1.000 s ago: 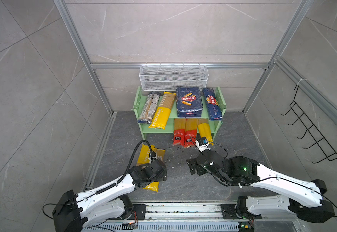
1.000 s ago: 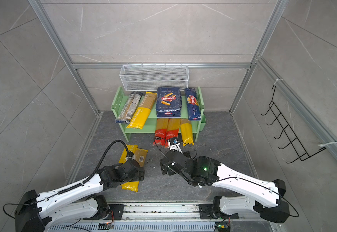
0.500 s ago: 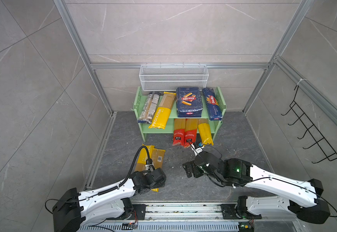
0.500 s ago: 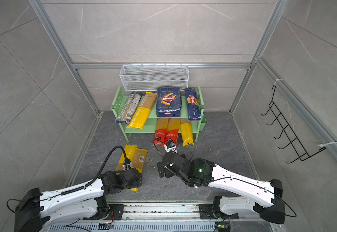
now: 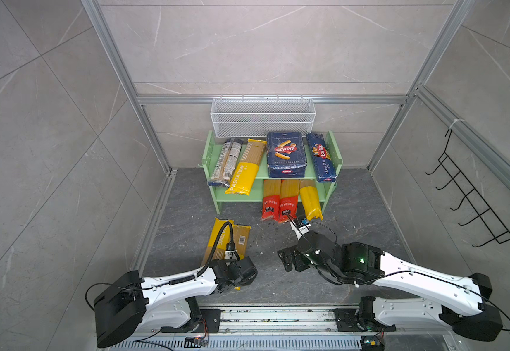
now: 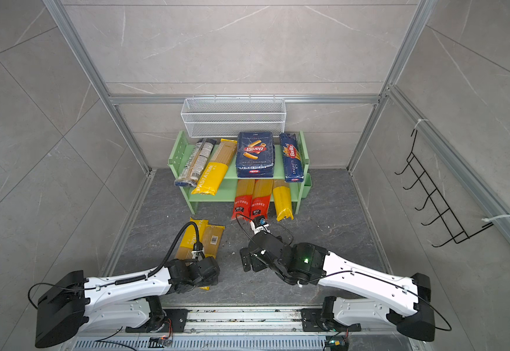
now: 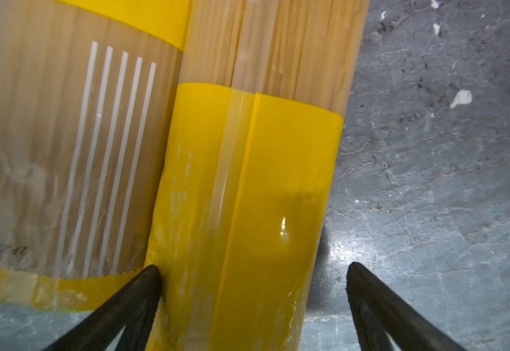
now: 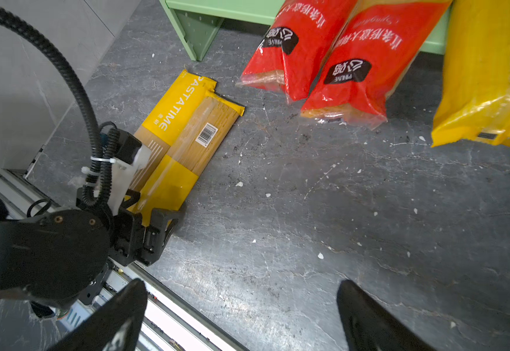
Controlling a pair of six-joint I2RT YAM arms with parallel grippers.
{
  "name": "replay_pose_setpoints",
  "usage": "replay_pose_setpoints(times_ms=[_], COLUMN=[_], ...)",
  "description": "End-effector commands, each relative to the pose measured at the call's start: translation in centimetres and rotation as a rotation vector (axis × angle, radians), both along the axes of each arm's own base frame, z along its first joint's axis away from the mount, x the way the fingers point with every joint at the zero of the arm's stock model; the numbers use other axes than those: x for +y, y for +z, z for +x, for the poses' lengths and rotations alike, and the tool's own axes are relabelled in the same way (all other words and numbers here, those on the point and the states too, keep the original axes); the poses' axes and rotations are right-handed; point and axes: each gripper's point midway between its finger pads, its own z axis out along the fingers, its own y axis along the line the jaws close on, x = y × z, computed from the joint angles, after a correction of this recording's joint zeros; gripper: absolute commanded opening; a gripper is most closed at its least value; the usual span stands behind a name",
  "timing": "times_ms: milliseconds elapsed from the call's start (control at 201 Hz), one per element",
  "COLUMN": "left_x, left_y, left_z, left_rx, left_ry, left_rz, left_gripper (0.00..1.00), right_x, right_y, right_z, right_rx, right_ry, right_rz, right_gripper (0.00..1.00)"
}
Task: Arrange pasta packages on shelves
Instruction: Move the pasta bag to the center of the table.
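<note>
Two yellow spaghetti bags, PASTATIME bag (image 8: pixel 171 112) and barcode bag (image 8: pixel 199 146), lay touching on floor (image 5: pixel 354 218), left of centre. Their long axes ran from the front edge toward the green shelf (image 5: pixel 256 194). Left gripper (image 7: pixel 252 267) spread wide astride the barcode bag's near end. Right gripper (image 8: pixel 241 284) spread wide over bare floor.

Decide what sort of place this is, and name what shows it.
Probably a robot test cell dressed as a shop corner: left arm and right arm on a rail, tiled panels in a metal frame, a green rack of pasta packs.
</note>
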Motion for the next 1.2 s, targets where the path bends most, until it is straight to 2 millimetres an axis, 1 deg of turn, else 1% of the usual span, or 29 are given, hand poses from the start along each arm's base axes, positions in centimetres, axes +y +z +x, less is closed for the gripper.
replay_pose_setpoints(times_ms=[0, 65, 134, 259, 363, 468, 533, 657, 722, 841, 1015, 1125, 1199], left_x=[-0.6, -0.4, -0.5, -0.2, 0.5, 1.1, 1.3, 0.9, 0.7, -0.1, -0.6, -1.0, -0.9], left_y=[-0.6, -0.9, -0.8, 0.1, 0.9, 0.9, 0.5, -0.5, -1.1, -1.9, -3.3, -4.1, -4.6], left_z=[-0.1, -0.2, -0.2, -0.2, -0.1, 0.1, 0.0, -0.1, -0.1, 0.0, 0.1, -0.2, -0.6], left_rx=[0.013, 0.020, 0.020, 0.000, -0.013, -0.021, -0.014, 0.005, 0.018, 0.036, 0.066, 0.091, 0.108], left_ry=[0.006, 0.014, 0.014, 0.013, 0.017, 0.018, 0.018, 0.009, 0.004, -0.011, -0.023, -0.027, -0.017], left_rz=[-0.015, -0.006, -0.007, -0.004, 0.028, 0.061, 0.074, 0.077, 0.076, 0.071, 0.076, 0.056, 0.045], left_gripper=[0.95, 0.95, 0.95, 0.96, 0.98, 1.00, 1.00, 1.00, 1.00, 1.00, 1.00, 0.99, 0.97], right_x=[-0.8, -0.9, -1.0, -1.4, -1.6, -2.2, -2.9, -4.0, -4.5, -4.9, -5.2, -5.5, -5.6], right_y=[-0.3, -0.4, -0.3, -0.1, 0.0, 0.6, 1.3, 2.7, 3.1, 3.2, 3.1, 3.2, 3.3], right_z=[0.1, 0.1, 0.1, 0.1, 0.0, 0.1, 0.2, 0.3, 0.3, 0.3, 0.1, 0.1, 0.1], right_rx=[-0.002, 0.001, -0.001, -0.008, -0.012, -0.024, -0.040, -0.061, -0.065, -0.064, -0.057, -0.058, -0.059], right_ry=[-0.029, -0.032, -0.032, -0.034, -0.032, -0.044, -0.057, -0.067, -0.076, -0.082, -0.090, -0.099, -0.103], right_rz=[0.005, 0.002, 0.002, -0.002, -0.004, 0.003, 0.012, 0.034, 0.039, 0.037, 0.043, 0.048, 0.049], right_gripper=[1.00, 1.00, 1.00, 1.00, 1.00, 1.00, 0.99, 1.00, 0.99, 1.00, 1.00, 1.00, 1.00])
